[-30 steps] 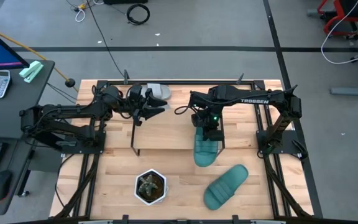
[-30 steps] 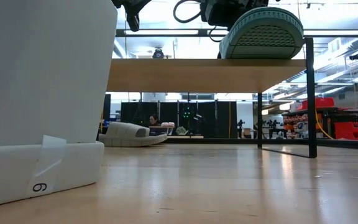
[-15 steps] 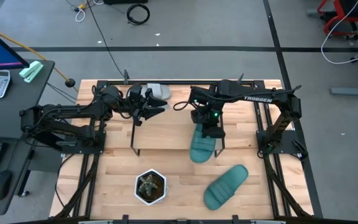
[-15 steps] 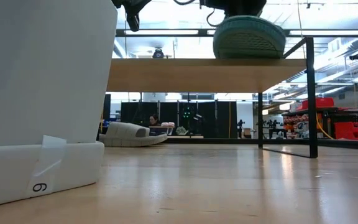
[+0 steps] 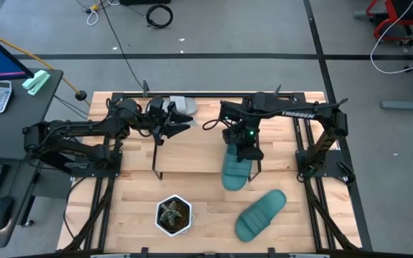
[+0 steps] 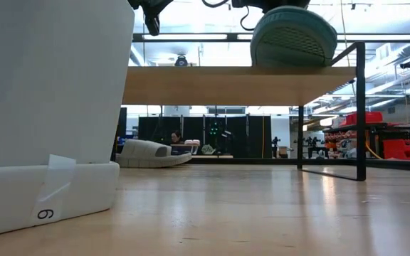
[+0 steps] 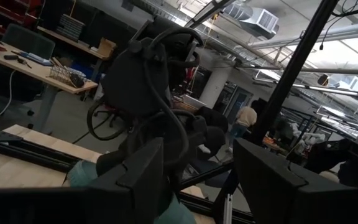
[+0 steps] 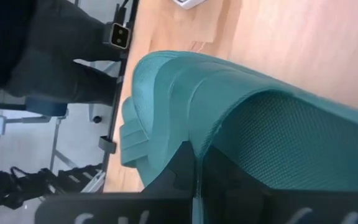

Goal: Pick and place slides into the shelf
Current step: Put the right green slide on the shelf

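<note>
Right of centre in the high view, a teal slide (image 5: 236,173) is clamped by the right gripper (image 5: 247,149), overhanging the shelf (image 5: 192,156) front edge. Released there, it could tip off. Left gripper (image 5: 165,123) fingers: spread apart.

Teal slide (image 5: 236,173) on shelf (image 5: 192,154) right end, toe overhanging; other teal slide (image 5: 259,213) on tabletop.

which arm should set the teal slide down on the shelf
Right. The right gripper is shut on the teal-green rubber slide sandal, holding it over the light wooden shelf board. The left gripper sits at the shelf's far left corner, open.
</note>
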Robot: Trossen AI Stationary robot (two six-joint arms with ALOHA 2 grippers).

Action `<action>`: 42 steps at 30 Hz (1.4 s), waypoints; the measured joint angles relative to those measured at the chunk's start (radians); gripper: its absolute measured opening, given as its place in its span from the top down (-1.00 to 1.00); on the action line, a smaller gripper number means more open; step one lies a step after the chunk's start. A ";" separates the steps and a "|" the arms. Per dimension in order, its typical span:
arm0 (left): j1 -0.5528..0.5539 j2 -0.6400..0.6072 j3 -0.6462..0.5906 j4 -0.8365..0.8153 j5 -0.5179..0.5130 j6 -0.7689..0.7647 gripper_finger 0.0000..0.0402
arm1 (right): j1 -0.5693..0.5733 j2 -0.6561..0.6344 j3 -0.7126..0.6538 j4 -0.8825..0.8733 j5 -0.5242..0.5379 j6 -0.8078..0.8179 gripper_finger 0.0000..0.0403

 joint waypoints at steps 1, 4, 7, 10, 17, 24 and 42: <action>0.000 0.000 0.000 0.000 0.000 0.000 -0.01 | 0.002 0.000 0.000 -0.002 -0.005 0.000 0.95; 0.000 0.000 0.000 0.000 0.000 0.000 -0.01 | 0.012 -0.001 0.000 -0.003 -0.015 0.000 0.95; 0.000 0.000 0.000 0.000 0.000 0.000 0.00 | 0.017 -0.001 0.000 -0.003 -0.018 0.000 0.95; 0.000 0.000 0.000 0.000 0.000 0.000 0.02 | 0.016 -0.001 0.000 -0.003 -0.021 0.000 0.95; 0.000 0.000 0.000 0.000 0.000 0.000 0.00 | 0.016 -0.001 0.000 0.030 -0.003 -0.005 0.95; 0.000 0.000 0.000 0.000 0.000 0.001 0.01 | 0.002 -0.001 0.000 0.049 0.034 -0.026 0.95; 0.010 0.000 0.000 -0.001 0.000 0.009 -0.01 | -0.019 -0.001 0.154 -0.012 0.005 -0.013 0.95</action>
